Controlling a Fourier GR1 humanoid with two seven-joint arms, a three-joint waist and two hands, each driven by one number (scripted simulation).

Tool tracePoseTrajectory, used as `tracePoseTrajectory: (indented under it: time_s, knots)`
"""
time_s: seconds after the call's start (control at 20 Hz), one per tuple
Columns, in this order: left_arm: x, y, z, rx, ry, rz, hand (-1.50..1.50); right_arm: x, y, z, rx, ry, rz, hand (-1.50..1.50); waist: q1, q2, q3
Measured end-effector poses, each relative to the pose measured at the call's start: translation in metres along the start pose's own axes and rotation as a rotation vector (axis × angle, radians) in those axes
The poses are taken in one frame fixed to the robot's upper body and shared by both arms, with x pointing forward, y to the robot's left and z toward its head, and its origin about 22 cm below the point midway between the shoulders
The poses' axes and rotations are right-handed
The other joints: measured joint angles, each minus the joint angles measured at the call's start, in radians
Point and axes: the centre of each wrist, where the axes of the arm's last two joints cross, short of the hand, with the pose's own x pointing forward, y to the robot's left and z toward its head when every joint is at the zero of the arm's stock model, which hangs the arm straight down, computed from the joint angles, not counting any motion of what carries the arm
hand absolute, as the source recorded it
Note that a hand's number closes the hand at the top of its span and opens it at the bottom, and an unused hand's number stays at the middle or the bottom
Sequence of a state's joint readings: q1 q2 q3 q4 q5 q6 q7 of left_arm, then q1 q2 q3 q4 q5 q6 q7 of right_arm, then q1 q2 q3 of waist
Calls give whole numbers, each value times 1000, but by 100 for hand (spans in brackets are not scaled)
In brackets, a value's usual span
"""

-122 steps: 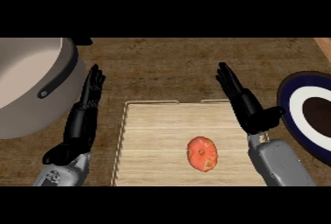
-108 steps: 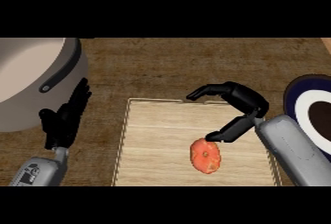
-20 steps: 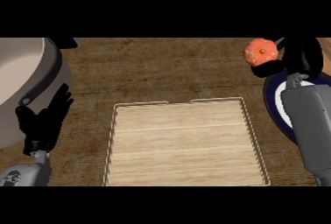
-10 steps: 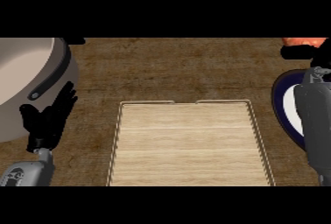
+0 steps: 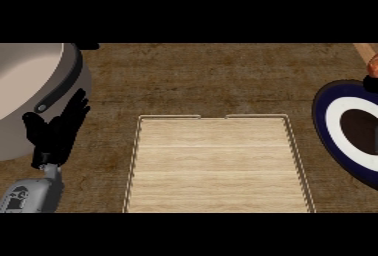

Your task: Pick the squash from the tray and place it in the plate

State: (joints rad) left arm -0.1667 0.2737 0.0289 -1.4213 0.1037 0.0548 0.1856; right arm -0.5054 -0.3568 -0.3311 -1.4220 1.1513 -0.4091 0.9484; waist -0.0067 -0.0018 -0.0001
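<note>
The wooden tray (image 5: 218, 165) lies in the middle of the counter with nothing on it. The dark blue plate (image 5: 341, 125), with its white ring, is cut off by the right edge. Just beyond the plate's far rim, only an orange sliver of the squash (image 5: 373, 64) shows at the right edge. A black bit of my right hand (image 5: 371, 83) shows right under it, still curled on the squash; the rest is out of view. My left hand (image 5: 55, 134) rests open at the left, fingers up, beside the pot.
A large grey pot (image 5: 33, 95) with a dark rim fills the upper left, close to my left hand. Brown countertop (image 5: 214, 80) stretches beyond the tray and between the tray and the plate.
My right hand has carried the squash further right, and its forearm has left the view. The plate shows more fully. My left hand has stayed put.
</note>
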Motion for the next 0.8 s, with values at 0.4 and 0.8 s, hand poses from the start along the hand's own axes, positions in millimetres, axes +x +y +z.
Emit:
tracePoseTrajectory:
  time_s: [0.4, 0.8]
  knots:
    - [-5, -1, 4, -6, -5, -3, 0, -74, 2, -24, 113, 76, 92, 150, 3, 1, 1]
    - [2, -5, 0, -3, -6, -4, 0, -124, 10, -40, 284, 115, -27, -150, 5, 2, 1]
